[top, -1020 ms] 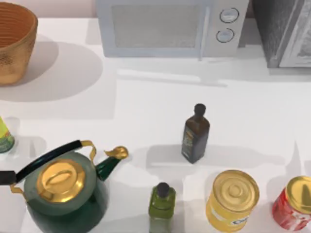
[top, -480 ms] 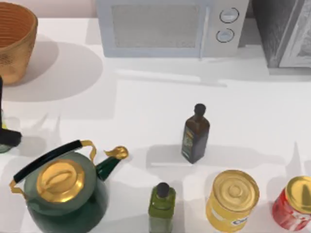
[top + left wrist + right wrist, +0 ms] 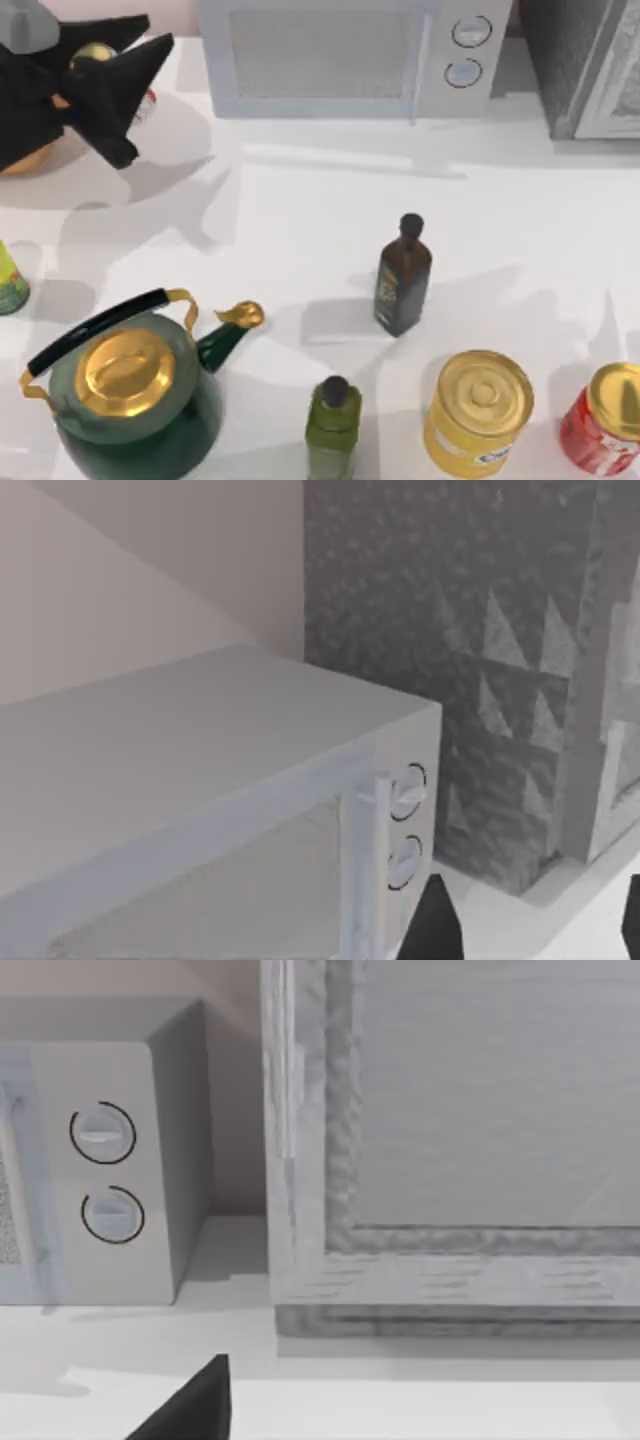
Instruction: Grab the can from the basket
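The left tool [image 3: 120,95] has come up into the far-left corner of the worktop [image 3: 300,220], directly over the basket [image 3: 25,160], where a second ago the basket stood uncovered and the arm was only entering at the left edge. The arm now hides most of the basket; only a strip of its tan outer wall shows below the dark links. Between the dark fingers a round gold top of the can [image 3: 95,52] is visible, with a patch of reddish side beside the far finger. The fingers stand on either side of the can, so the tool reads as closed on it, though contact itself is partly masked. Judgement: the grasp is made, and the can appears raised above the basket rim rather than resting inside; extraction is under way. The right tool [image 3: 195,1405] is parked facing the grey cabinet.
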`<state>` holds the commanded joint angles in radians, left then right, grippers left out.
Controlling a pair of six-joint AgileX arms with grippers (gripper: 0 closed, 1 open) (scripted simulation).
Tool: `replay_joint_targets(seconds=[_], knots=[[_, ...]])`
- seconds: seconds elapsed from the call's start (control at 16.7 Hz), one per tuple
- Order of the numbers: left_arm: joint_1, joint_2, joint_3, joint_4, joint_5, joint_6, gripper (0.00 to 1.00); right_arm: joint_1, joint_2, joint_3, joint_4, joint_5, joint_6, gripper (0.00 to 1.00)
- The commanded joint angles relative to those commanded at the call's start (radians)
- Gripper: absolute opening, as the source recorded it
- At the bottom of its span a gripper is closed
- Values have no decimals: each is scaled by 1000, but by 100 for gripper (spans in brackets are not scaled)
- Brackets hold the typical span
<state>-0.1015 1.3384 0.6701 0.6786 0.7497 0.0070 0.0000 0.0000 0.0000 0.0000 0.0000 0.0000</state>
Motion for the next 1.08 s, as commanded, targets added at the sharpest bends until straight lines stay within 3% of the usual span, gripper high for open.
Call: replay_joint_targets(seconds=[0.3,0.6,0.84,1.08], knots=[[-76,526,251,286,275,17,0,0,0,0,0,0,0,100],[-139,960,432,519,476,26,0,0,0,0,0,0,0,100],[-175,1162,499,630,563,28,0,0,0,0,0,0,0,100],[-188,1203,505,654,580,28,0,0,0,0,0,0,0,100]])
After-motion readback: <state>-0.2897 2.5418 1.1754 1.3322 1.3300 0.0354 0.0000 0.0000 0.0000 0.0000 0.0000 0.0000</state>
